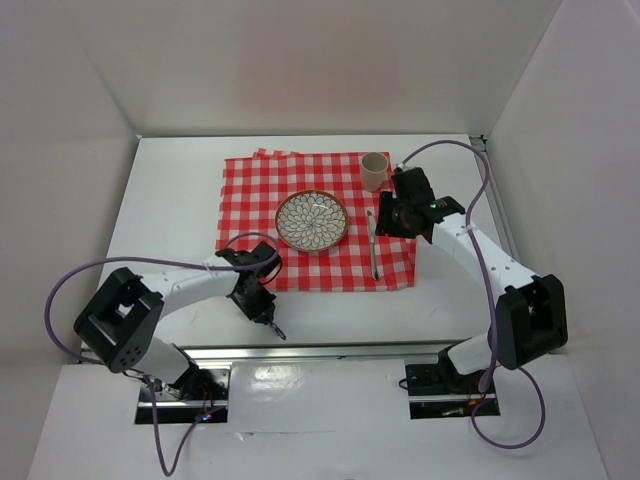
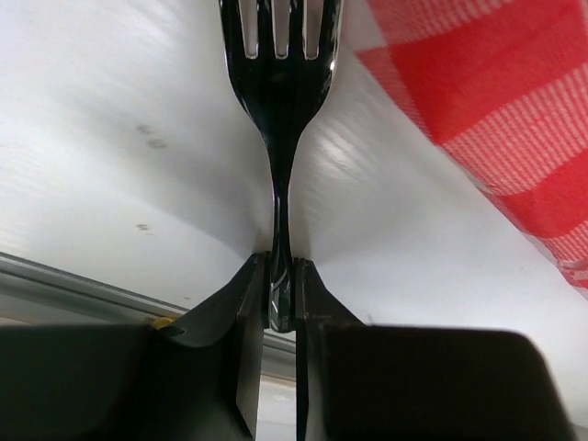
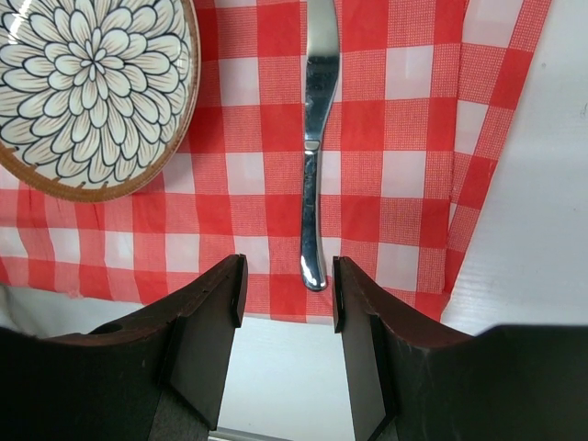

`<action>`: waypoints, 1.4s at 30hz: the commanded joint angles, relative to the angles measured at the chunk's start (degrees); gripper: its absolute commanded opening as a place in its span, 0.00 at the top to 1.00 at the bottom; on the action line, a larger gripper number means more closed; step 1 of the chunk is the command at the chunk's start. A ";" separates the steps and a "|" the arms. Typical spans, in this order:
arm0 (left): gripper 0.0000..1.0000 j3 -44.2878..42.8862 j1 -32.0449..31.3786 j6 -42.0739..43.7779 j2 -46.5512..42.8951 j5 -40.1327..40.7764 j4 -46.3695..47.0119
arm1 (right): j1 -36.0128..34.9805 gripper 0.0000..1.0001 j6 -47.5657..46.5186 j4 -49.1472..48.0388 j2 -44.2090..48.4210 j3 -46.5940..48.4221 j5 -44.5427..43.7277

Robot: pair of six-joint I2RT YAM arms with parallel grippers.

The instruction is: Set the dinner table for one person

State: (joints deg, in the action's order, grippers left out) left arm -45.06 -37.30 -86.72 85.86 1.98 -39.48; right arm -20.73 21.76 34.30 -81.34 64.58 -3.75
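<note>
**Desk:** Where is the fork [image 2: 278, 138]?

**Photographer:** It lies on the bare bench [image 1: 170, 200], close to the near rail [image 1: 330, 351], just off the near left corner of the cloth [image 1: 245, 190]. The left jaws are clenched on its handle end. The shaft runs straight out from them, tines pointing away from the wrist.

**Desk:** And the place it probably belongs?

**Photographer:** Left of the plate [image 1: 312, 221], which sits mid-cloth. That spot lies beyond the jaws, toward the far edge, and the left arm is much the nearer one.

**Desk:** The right arm?

**Photographer:** Its jaws stand apart, grasping nothing, well above the cloth. The knife lies on the cloth right of the plate, its long axis running near edge to far edge. A cup [image 1: 374, 171] stands by the cloth's far right corner.
</note>
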 commanded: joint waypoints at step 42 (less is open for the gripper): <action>1.00 -50.48 15.85 57.54 34.45 12.52 -13.61 | 2.45 0.47 -2.33 5.51 2.59 2.48 -0.56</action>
State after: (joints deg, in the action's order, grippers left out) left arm -95.53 -21.58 -30.09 119.63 16.29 -54.63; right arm -18.65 20.10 38.70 -80.90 65.67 -3.73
